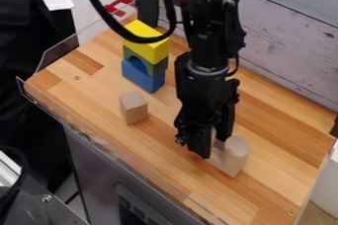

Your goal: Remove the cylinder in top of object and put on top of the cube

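Observation:
The black gripper point(212, 146) hangs low at the right of centre, just left of a light wooden cylinder point(237, 149). This cylinder stands upright at the right end of a pale wooden object point(222, 162), whose left part is hidden behind the gripper. Another strip of pale wood point(213, 136) shows at the gripper; I cannot tell whether it is a second cylinder or part of the object, or whether it is held. The plain wooden cube point(134, 107) sits on the tabletop, left of the gripper and apart from it.
Behind the cube stands a stack: a blue block point(142, 76) at the bottom, a green arch piece point(153, 66) on it, and a yellow block point(147, 42) on top. A clear low rim point(86, 137) runs along the table's front edge point(112, 154). A plank wall point(290, 36) rises behind.

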`<state>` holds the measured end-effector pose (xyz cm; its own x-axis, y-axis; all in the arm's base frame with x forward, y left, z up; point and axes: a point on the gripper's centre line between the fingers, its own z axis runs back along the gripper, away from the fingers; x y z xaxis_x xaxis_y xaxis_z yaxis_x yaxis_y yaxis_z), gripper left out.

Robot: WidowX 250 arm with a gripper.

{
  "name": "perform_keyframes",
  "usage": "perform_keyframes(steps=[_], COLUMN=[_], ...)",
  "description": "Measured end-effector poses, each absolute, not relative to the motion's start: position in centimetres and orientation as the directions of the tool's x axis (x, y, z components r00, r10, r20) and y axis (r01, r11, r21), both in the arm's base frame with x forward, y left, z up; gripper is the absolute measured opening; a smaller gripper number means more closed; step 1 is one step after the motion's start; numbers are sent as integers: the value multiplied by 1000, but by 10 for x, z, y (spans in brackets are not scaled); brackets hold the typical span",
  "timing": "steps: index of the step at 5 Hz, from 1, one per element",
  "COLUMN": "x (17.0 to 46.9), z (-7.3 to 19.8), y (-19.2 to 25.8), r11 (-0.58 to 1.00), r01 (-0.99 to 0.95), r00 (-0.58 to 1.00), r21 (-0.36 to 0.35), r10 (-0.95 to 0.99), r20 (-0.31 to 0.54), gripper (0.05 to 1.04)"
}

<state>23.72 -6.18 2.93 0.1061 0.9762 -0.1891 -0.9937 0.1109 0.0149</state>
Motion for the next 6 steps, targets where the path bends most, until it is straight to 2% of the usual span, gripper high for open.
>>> perform_keyframes(steps=[1, 2, 3, 5, 6], x=[237, 236, 230, 221, 224], z=[50, 81, 97, 89, 75], y=[-49, -27, -9, 5, 4], r11=[120, 119, 105, 139, 158], r01=[-993, -993, -994, -990, -987], r00=[120, 120, 107, 140, 155], r21=[-10, -15, -25, -16, 4], r10=[979, 988, 992, 980, 972], r20=[-167, -99, -70, -139, -175], gripper=[531, 530, 531, 531, 530])
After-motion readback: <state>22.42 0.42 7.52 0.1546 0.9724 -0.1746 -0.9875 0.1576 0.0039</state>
